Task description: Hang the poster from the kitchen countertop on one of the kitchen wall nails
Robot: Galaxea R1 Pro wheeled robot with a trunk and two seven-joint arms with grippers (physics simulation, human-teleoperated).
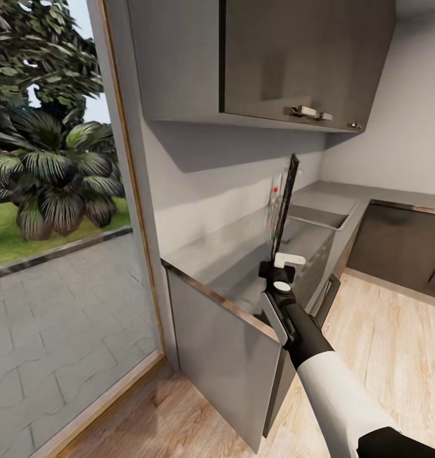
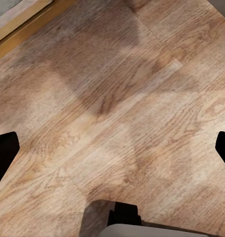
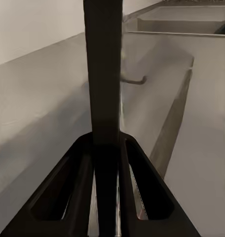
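There is one poster (image 1: 285,205), seen from its thin edge. One right gripper (image 1: 280,270) pinches it with two dark fingers (image 3: 75,190). There is one grey kitchen countertop (image 1: 217,257) with one sunken sink (image 1: 316,218) in it. One wall cabinet (image 1: 294,57) hangs above, and it has two small metal handles (image 1: 310,112). One big glass door (image 1: 52,210) shows the garden. Outside there is one big leafy plant (image 1: 55,181). There is one wooden floor (image 2: 112,108).

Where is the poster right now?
The poster stands edge-on and upright in the head view, clamped in the right pincer, raised above the kitchen countertop near the sink.
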